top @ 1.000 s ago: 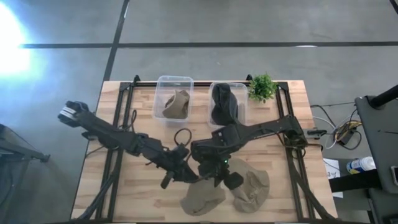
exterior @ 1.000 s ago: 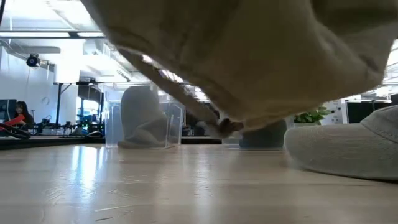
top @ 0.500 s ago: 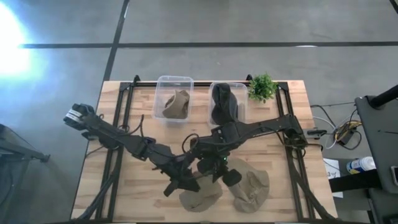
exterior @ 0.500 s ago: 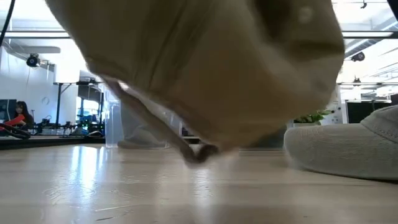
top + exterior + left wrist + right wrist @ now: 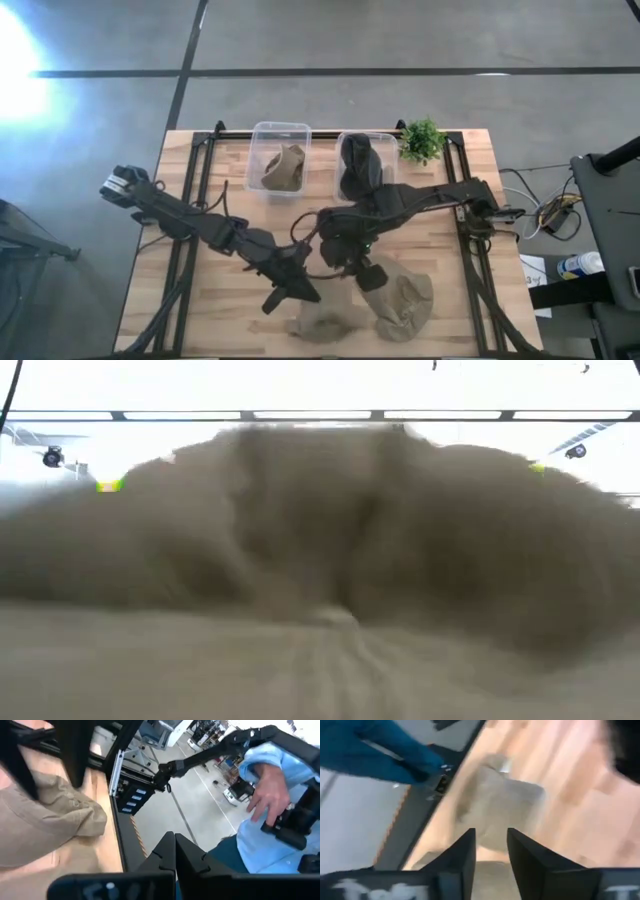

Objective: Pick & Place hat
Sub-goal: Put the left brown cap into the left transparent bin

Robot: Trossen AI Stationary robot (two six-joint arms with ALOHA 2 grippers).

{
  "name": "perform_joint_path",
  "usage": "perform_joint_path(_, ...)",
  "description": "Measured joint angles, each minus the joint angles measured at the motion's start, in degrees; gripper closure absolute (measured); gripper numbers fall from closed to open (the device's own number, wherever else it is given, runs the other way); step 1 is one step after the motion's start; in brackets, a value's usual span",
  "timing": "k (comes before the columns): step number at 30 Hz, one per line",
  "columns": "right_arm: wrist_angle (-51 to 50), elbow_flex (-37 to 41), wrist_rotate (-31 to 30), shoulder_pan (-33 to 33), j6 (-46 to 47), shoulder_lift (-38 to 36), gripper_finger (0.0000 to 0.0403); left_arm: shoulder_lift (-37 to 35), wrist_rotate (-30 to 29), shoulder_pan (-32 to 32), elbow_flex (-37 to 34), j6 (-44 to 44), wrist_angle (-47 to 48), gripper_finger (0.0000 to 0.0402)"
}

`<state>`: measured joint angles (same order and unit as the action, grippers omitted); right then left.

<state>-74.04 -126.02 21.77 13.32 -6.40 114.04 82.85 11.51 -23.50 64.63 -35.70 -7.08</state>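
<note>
1. High view: one tan hat is seen lying at the table's (image 5: 180, 310) near edge, another falling beside it, unplaced.
2. Just beyond, the left gripper (image 5: 296, 291) is seen pinched shut and empty; the right gripper (image 5: 370, 277) is narrowly parted, empty.
3. Farther off, two bins (image 5: 280, 158) (image 5: 362, 165) are already filled with one hat each.

Blurred tan hat (image 5: 330, 570) fills the low view, hiding the desk and room behind. Cut off at frame edge: person's sleeve (image 5: 280, 840).
</note>
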Motion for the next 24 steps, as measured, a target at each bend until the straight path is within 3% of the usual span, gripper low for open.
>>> perform_joint_path(3, -0.01, 0.03, -4.06, 0.18, 0.82, -0.41, 0.0268, -0.71, -3.09, 0.11, 0.01, 0.88, 6.83, 0.0401)
perform_joint_path(9, 0.85, 2.30, -4.86, 0.74, 2.38, 1.47, 0.0246, -1.03, -10.76, 0.19, -1.62, 0.19, 26.00, 0.0401)
perform_joint_path(24, 38.30, 32.85, -5.71, 0.72, 18.65, 2.32, 0.0241, -14.76, -16.16, -1.12, -18.81, -13.64, 23.20, 0.0401)
